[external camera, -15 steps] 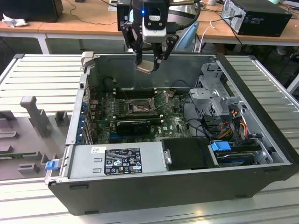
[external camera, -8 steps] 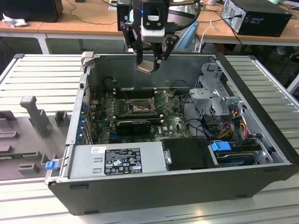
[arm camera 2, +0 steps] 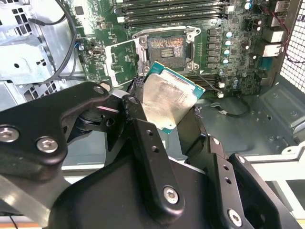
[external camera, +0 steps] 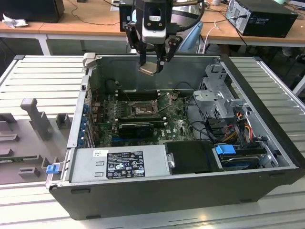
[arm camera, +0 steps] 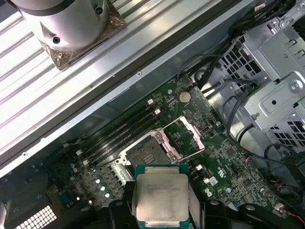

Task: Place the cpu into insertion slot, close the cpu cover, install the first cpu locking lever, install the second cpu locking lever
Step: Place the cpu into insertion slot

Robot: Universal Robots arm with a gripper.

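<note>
While jaws are clamping the cpu (arm camera 2: pixel 169 100) by its edges, we are judging it light, stiff, fragile.

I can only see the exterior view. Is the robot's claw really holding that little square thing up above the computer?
Observer: Yes. In the second wrist view the gripper pinches the cpu between its fingers, silver top showing.
Operator: Is the hole it goes in open?
Observer: Yes. In the second wrist view the insertion slot is uncovered, and its dark centre is bare.
Operator: Where's the lid, then?
Observer: In the second wrist view the cpu cover is flipped open beside the slot, and green board shows through its cutout.
</note>
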